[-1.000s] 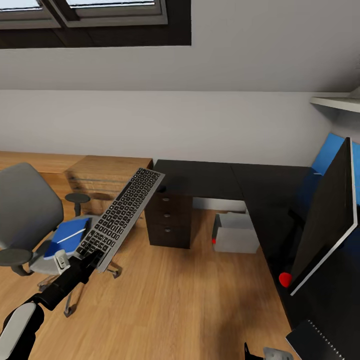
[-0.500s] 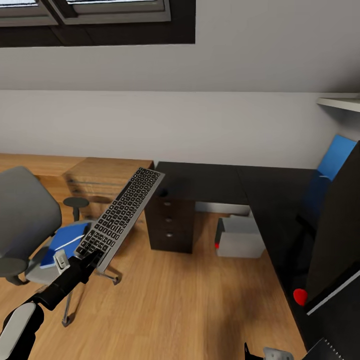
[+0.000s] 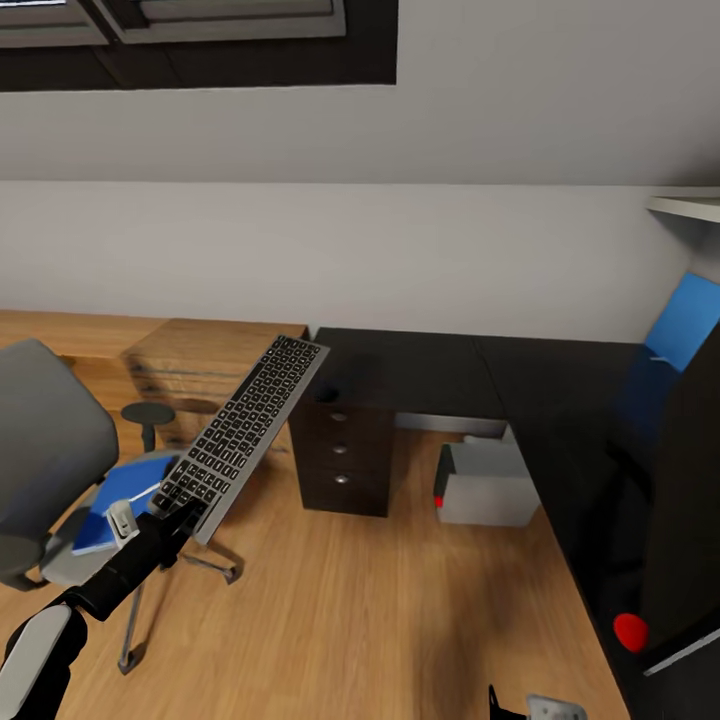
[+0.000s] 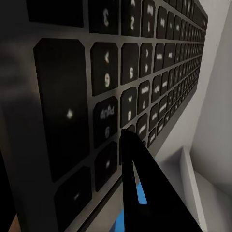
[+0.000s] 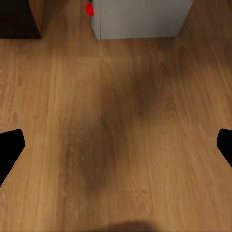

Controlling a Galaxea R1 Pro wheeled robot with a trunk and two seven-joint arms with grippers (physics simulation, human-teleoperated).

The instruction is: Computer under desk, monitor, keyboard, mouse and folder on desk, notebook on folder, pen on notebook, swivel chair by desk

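My left gripper (image 3: 186, 516) is shut on the near end of the keyboard (image 3: 245, 430), which is silver-framed with black keys. It slants up and away above the floor, its far end near the desk's (image 3: 430, 365) left corner. In the left wrist view the keys (image 4: 121, 72) are very close, with one dark finger (image 4: 140, 193) against them. The grey swivel chair (image 3: 45, 440) stands at the left with the blue folder (image 3: 115, 490) on its seat. The grey computer (image 3: 490, 485) sits under the desk. The monitor (image 3: 695, 520) is at the right edge. A small dark mouse (image 3: 326, 393) lies on the desk. My right gripper (image 5: 116, 150) is open over bare floor.
A light wooden drawer chest (image 3: 205, 360) stands behind the chair, beside the desk's black drawer unit (image 3: 345, 460). A blue back panel (image 3: 685, 320) and a white shelf (image 3: 690, 205) are at the far right. Wooden floor (image 3: 350, 600) lies between me and the desk.
The whole view has shifted: desk, computer and monitor slid right and down in the picture, and the chair moved toward the left edge. The keyboard stays held the same way in my left gripper.
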